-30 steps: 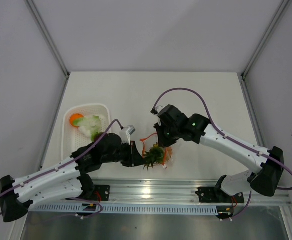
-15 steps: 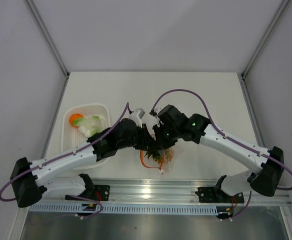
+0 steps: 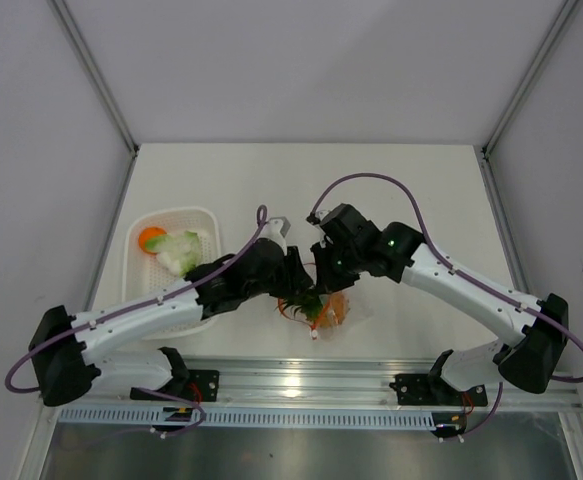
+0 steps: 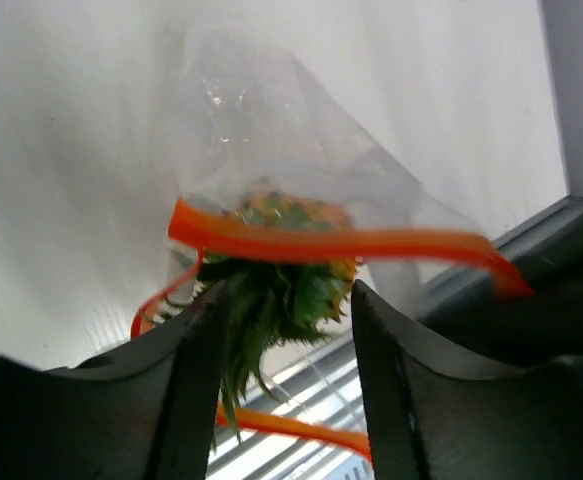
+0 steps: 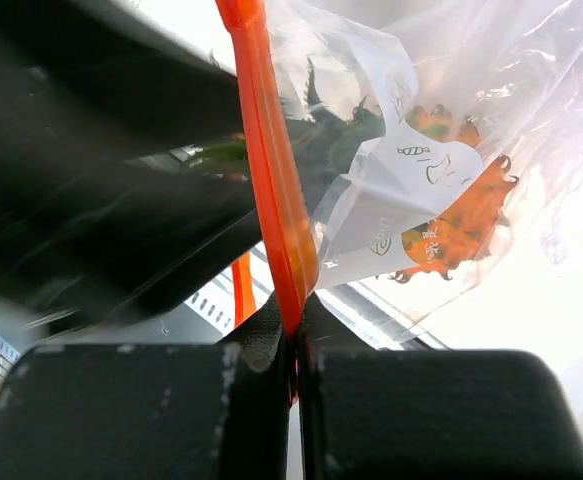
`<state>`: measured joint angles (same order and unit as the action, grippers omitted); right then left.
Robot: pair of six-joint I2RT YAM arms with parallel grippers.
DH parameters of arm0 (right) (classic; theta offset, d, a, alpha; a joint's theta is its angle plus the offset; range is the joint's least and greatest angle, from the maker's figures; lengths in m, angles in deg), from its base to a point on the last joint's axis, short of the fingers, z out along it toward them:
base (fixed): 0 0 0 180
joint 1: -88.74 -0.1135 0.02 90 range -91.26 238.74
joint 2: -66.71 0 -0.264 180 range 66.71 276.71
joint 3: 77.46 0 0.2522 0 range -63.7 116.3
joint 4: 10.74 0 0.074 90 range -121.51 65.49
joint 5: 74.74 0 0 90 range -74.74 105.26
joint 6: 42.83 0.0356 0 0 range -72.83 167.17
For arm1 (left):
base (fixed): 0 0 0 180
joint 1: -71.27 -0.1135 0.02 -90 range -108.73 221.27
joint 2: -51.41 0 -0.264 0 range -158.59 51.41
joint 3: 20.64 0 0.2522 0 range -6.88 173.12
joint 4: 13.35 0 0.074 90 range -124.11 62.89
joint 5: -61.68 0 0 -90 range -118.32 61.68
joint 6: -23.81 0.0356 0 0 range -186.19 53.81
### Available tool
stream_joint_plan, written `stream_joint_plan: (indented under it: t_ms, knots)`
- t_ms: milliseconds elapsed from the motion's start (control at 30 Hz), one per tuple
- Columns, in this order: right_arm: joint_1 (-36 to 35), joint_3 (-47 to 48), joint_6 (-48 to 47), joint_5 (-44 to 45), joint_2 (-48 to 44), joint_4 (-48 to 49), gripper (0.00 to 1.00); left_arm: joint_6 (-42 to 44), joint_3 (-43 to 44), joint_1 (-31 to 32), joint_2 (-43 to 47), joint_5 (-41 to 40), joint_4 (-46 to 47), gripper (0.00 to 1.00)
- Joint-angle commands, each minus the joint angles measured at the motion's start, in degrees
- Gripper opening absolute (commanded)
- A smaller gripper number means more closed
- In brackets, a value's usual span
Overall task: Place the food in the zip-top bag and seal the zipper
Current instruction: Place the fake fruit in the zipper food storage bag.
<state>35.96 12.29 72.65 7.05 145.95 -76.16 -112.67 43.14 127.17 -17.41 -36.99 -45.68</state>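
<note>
The clear zip-top bag (image 3: 343,312) hangs at the table's near middle, held up by its mouth. My right gripper (image 5: 296,335) is shut on the red-orange zipper (image 5: 271,180) strip. The orange pineapple (image 5: 461,225) sits inside the bag, its green leaves (image 4: 281,300) poking out at the mouth. My left gripper (image 4: 291,295) stands open at that mouth, one finger on either side of the leaves, under the zipper (image 4: 331,243). From above, the left gripper (image 3: 301,290) and right gripper (image 3: 323,275) meet over the bag. A round orange fruit (image 3: 152,238) and a pale leafy vegetable (image 3: 179,250) lie in the basket.
The white mesh basket (image 3: 136,290) stands at the left, partly under my left arm. An aluminium rail (image 3: 371,385) runs along the near table edge, just in front of the bag. Grey walls close in the table on three sides.
My left arm swung right and pushed the pineapple into the bag's mouth, then its jaws spread apart. The right gripper kept its hold on the zipper.
</note>
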Motion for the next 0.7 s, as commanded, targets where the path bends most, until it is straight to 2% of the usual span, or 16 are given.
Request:
stream_joint_plan:
  t_ms: [0, 33, 67, 167, 333, 400, 433, 467, 567, 667]
  knots:
    - [0.3, 1.36, 0.54, 0.65, -0.67, 0.15, 0.0, 2.35, 0.16, 2.63, 9.12, -8.03, -2.77, 0.56]
    - [0.39, 1.36, 0.45, 0.56, -0.58, 0.15, 0.0, 2.53, 0.43, 2.81, 10.44, -8.55, -3.57, 0.59]
    - [0.39, 1.45, 0.45, 0.56, -0.49, 0.24, 0.0, 2.71, 0.43, 3.07, 12.98, -8.91, -4.36, 0.67]
    - [0.65, 1.36, 0.19, 0.39, -0.23, 0.42, 0.0, 2.8, 0.34, 3.86, 16.34, -9.79, -7.18, 0.73]
    - [1.18, 1.01, 0.01, -0.23, -0.14, 0.51, 0.0, -0.19, -3.42, 4.83, 22.75, -9.97, -11.4, 0.71]
    - [1.44, 1.09, -0.16, -0.67, -0.32, 0.59, 0.0, -1.5, -6.58, 5.01, 24.77, -7.79, -10.62, 0.65]
    - [1.45, 1.09, -0.16, -0.76, -0.32, 0.59, 0.0, -1.77, -8.69, 5.62, 25.31, -6.64, -8.35, 0.51]
    - [1.45, 1.18, -0.16, -0.76, -0.14, 0.68, 0.0, -1.86, -10.71, 5.62, 25.66, -5.67, -6.76, 0.44]
    - [1.71, 1.27, -0.07, -0.93, -0.05, 0.94, 0.0, -3.88, -13.53, 9.13, 25.75, -4.61, -2.37, 0.27]
    - [1.8, 1.27, 0.1, -1.2, 0.21, 1.21, 0.0, -5.02, -13.55, 10.72, 23.03, -4.52, -1.65, 0.2]
